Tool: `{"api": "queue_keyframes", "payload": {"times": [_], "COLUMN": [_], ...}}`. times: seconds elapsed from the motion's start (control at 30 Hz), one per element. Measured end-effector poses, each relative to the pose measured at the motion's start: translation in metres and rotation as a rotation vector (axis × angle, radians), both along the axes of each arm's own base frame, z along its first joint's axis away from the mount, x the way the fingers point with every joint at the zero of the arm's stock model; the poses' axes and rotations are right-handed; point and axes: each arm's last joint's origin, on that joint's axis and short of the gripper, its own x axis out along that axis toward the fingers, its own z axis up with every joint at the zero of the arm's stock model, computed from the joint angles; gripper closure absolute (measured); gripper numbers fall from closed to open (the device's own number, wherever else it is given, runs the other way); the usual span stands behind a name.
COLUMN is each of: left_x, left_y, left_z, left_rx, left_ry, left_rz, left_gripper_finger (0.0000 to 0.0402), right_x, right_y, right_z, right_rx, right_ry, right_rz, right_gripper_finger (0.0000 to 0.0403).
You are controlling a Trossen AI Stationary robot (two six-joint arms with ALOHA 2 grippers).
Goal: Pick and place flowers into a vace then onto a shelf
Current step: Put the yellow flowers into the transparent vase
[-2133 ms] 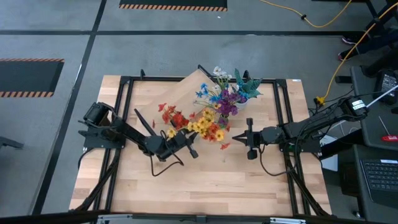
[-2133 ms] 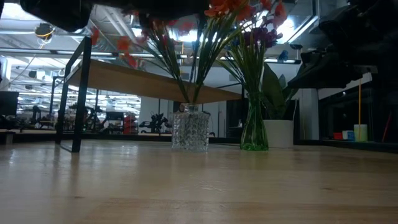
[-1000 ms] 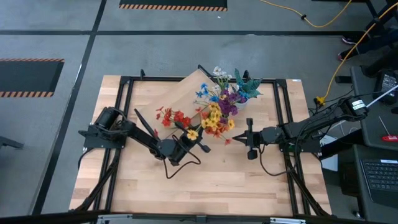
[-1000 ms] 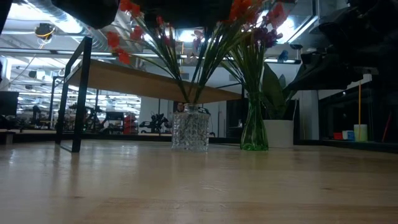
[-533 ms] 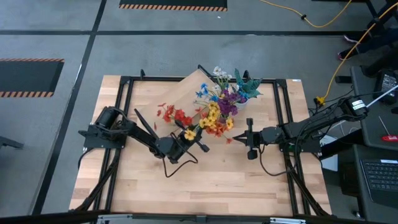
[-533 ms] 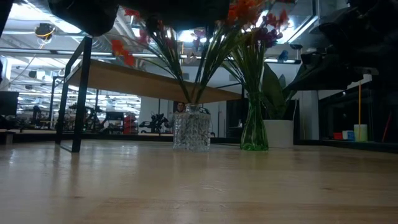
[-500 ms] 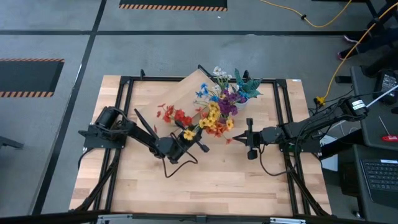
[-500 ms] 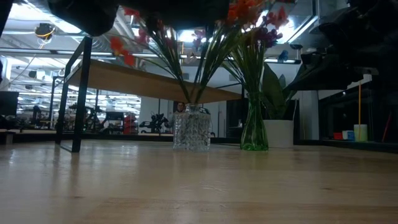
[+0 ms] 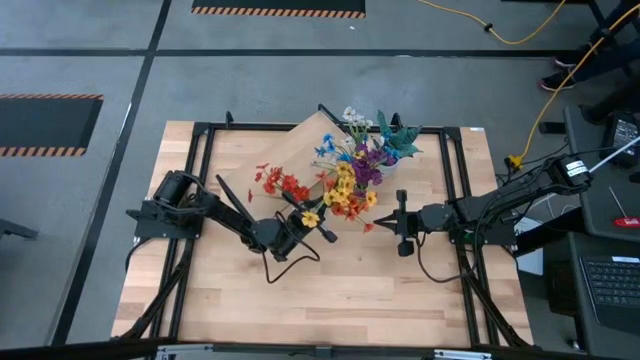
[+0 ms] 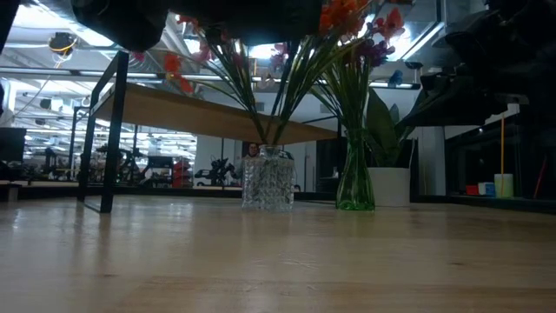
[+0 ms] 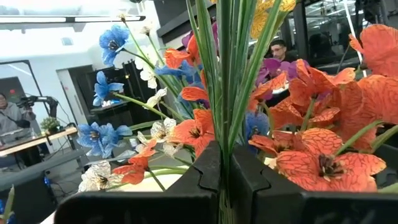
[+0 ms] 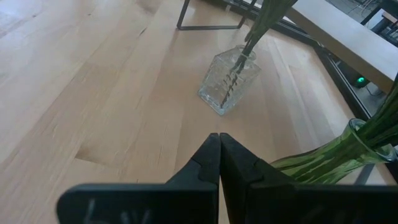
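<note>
— Shifting only slightly since half a second ago: left gripper (image 9: 303, 226) nudging its bunch of flowers (image 9: 340, 195), red blooms now sitting a touch nearer the shelf (image 9: 300, 150). Two seconds back, reaching in from farther toward the table's left.

— Holding what, exactly?

— Pinching a bundle of green stems (image 11: 229, 93) tight between both fingers (image 11: 205, 171), orange-red, blue and white blooms fanning out beyond them. Stems running down into the clear cut-glass vase (image 10: 268, 178), standing on the tabletop (image 10: 278, 261) below the shelf's front edge.

— And the other arm?

— Waiting to the right of the bouquet, right gripper (image 9: 400, 225) hanging over bare planks, fingers (image 12: 210, 163) pressed together on nothing. Looking down past them at the glass vase, and at a green glass vase (image 10: 354, 178) with its own stems just beside.

— Surface and room?

— Pale wood planks, framed by a black metal rig. White pot (image 10: 389, 186) standing behind the green vase. Grey floor around the table, hazard-striped mats, a yellow cable (image 9: 520, 35). Beyond the table, a bright workshop with ceiling lights — and a person (image 11: 280, 50) showing behind the blooms, another (image 11: 9, 118) at a bench.
</note>
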Motion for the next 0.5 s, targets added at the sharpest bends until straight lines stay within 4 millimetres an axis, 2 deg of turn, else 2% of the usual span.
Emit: {"api": "queue_keyframes", "payload": {"times": [0.5], "left_x": [0.005], "left_y": [0.001], "left_z": [-0.02], "left_rx": [0.017], "left_ry": [0.0], "left_rz": [-0.009], "left_gripper_finger": [0.0397], "right_x": [0.0], "right_y": [0.0], "right_z": [0.0], "right_rx": [0.014], "right_ry": [0.004], "right_rz": [-0.007], "right_gripper_finger": [0.0396]}}
